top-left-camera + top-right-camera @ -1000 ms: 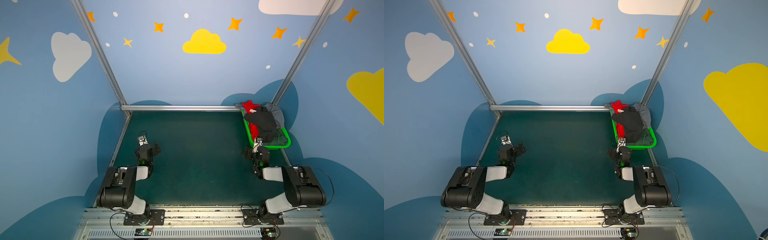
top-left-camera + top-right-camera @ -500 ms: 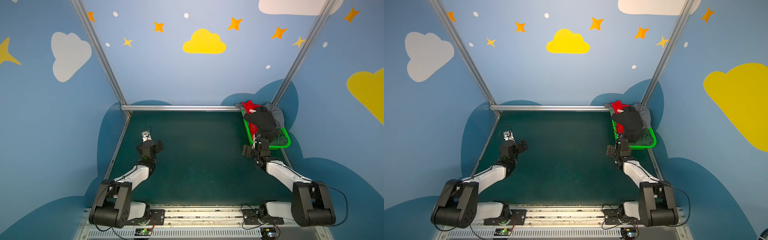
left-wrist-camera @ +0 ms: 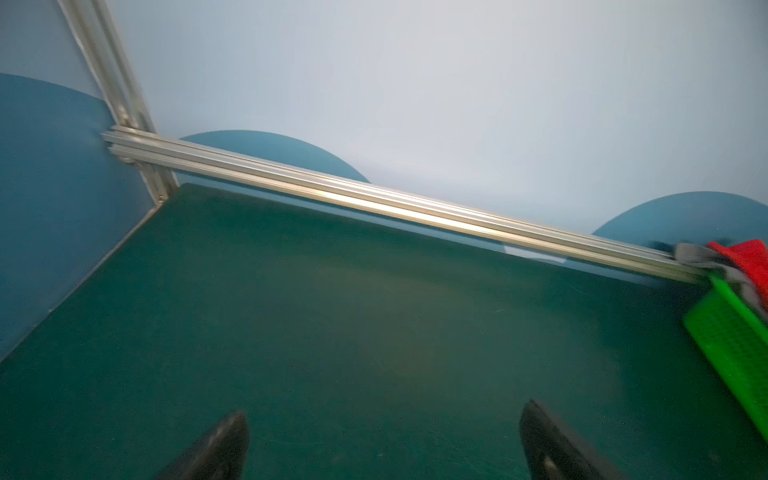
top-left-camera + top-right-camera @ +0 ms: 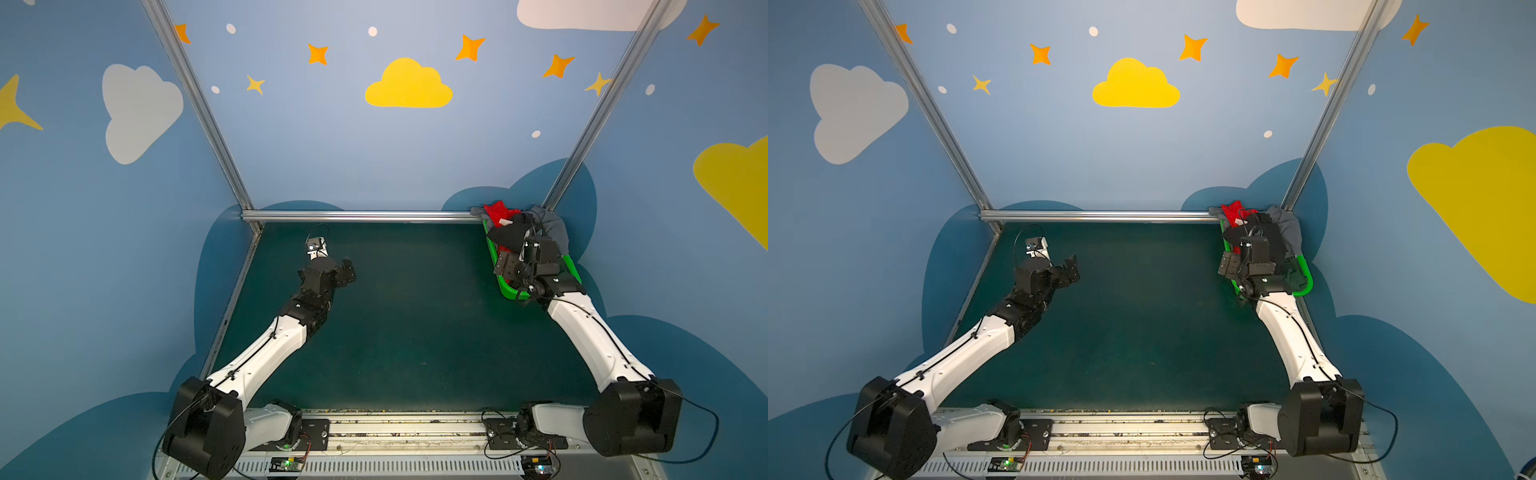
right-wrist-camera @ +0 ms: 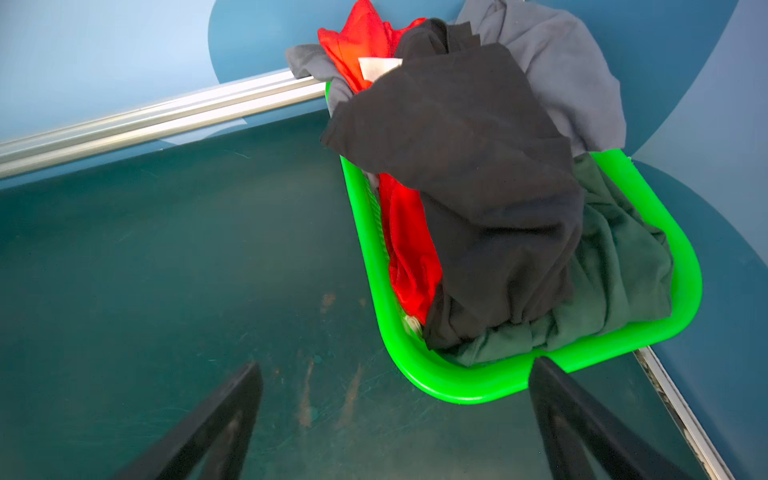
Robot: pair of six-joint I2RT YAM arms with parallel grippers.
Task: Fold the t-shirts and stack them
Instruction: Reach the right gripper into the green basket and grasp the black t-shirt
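My right gripper [image 5: 397,368], jaws spread wide and holding nothing, hangs at the near rim of the green basket [image 5: 457,386] in the far right corner of the worktop [image 5: 166,270]. The t-shirts [image 4: 507,237] lie heaped in the basket: black t-shirt [image 5: 478,166] uppermost, red t-shirt [image 5: 411,249] beside it, grey t-shirt [image 5: 557,62] over the far rim, dark green t-shirt [image 5: 615,266] beneath. My left gripper [image 3: 384,419], likewise spread and holding nothing, hovers above bare worktop, well apart from the basket

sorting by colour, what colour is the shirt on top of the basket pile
The top shirt is black, clearest in the right wrist view.
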